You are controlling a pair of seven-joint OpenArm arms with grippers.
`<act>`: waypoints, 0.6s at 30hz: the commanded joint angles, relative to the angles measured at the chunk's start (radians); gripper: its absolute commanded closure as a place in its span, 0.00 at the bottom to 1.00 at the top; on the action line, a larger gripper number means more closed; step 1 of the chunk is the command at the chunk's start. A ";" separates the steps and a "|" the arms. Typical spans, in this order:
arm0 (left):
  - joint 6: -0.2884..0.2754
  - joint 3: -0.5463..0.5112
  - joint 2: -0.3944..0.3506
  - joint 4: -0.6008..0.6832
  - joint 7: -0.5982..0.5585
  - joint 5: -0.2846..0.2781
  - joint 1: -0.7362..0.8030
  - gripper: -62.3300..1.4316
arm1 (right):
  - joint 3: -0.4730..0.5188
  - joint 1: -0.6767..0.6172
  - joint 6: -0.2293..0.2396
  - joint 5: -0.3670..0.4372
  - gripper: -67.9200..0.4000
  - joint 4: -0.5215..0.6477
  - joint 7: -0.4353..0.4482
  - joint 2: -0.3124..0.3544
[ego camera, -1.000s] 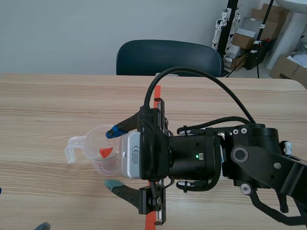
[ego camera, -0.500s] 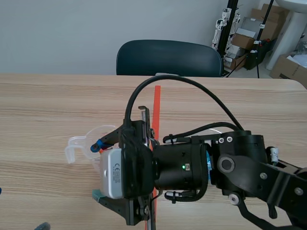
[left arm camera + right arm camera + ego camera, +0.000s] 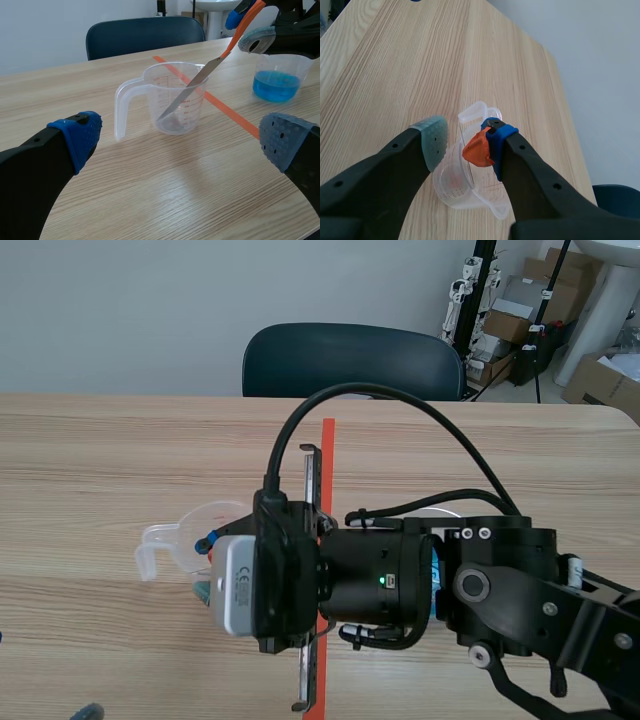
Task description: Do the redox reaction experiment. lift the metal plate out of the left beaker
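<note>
1. scene view: right tool [image 3: 206, 564] hangs left of centre over the beaker [image 3: 160, 540].
2. its fingers stand slightly apart; the metal plate [image 3: 192, 85] leans inside the beaker, orange handle against the blue pad.
3. left tool [image 3: 182, 137] is spread wide.

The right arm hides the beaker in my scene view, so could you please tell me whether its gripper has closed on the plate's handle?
Observer: Not yet: in the right wrist view the orange handle touches the blue pad, with a gap to the grey-green pad.
Operator: Is the plate inside the beaker?
Observer: Yes, the metal plate leans in the clear beaker.
Operator: And the left gripper?
Observer: The left gripper is open, holding nothing.
</note>
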 commanded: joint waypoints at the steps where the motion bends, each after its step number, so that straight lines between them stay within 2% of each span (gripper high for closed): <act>1: -0.002 -0.003 0.005 0.017 -0.014 -0.006 0.002 0.00 | 0.008 0.023 -0.004 0.010 0.82 0.010 0.006 0.002; 7: -0.002 -0.003 0.005 0.017 -0.014 -0.006 0.002 0.00 | 0.010 0.034 -0.004 0.011 0.99 0.010 0.008 0.013; 13: -0.002 -0.003 0.005 0.017 -0.014 -0.006 0.002 0.00 | 0.011 0.036 -0.012 0.022 0.99 0.010 0.010 0.013; 15: -0.002 -0.003 0.005 0.017 -0.014 -0.006 0.002 0.00 | 0.014 0.036 -0.034 0.058 0.99 0.010 0.006 0.013; 18: -0.002 -0.003 0.005 0.017 -0.014 -0.006 0.002 0.00 | 0.035 0.036 -0.034 0.134 0.99 0.010 0.003 0.013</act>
